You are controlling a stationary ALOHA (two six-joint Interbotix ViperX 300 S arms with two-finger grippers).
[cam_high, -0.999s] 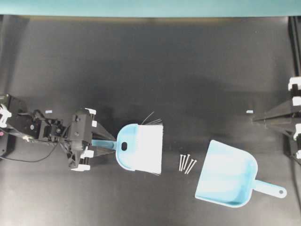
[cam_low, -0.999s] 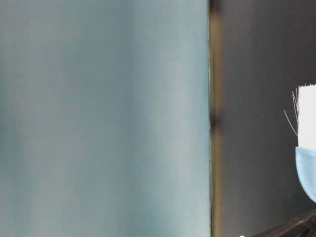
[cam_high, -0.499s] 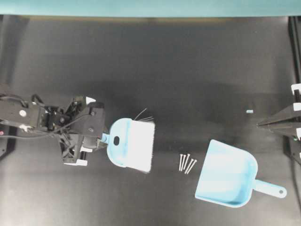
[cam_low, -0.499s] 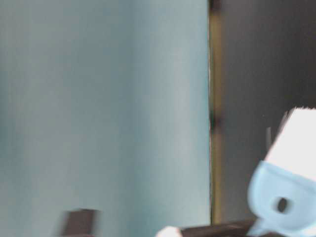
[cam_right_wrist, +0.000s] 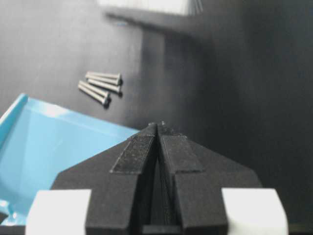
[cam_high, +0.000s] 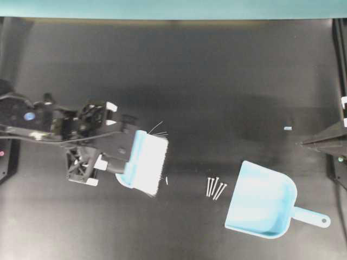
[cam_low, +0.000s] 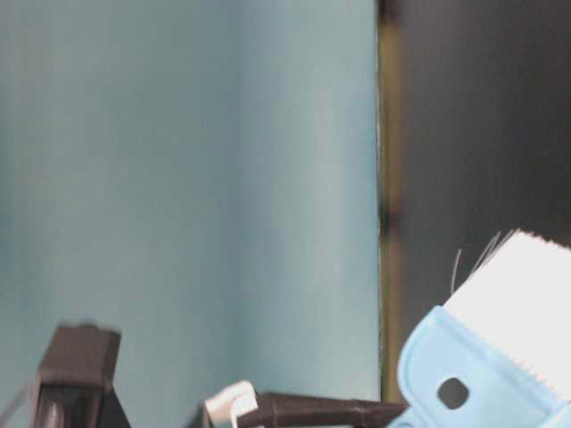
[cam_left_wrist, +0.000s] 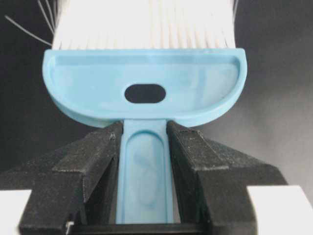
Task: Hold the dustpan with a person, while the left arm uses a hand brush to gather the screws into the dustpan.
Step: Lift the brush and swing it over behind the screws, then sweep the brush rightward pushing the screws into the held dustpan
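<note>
Left gripper (cam_left_wrist: 144, 161) has its jaws clamped on the slim handle of the light blue hand brush (cam_high: 142, 162), whose broad head of white bristles has a few stray hairs and sits toward the left edge of the black table (cam_high: 217, 81). Silver screws (cam_high: 215, 187) lie bunched just beside the wide mouth of the light blue dustpan (cam_high: 263, 200) near the front right corner. Right gripper (cam_right_wrist: 157, 128) has its jaws pressed together on nothing, at the right edge.

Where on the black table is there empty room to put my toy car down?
The whole far half of the table, up to the teal wall, is bare. So is the near strip under the brush. It is crowded between brush and dustpan, where the screws lie, and around the left gripper.
</note>
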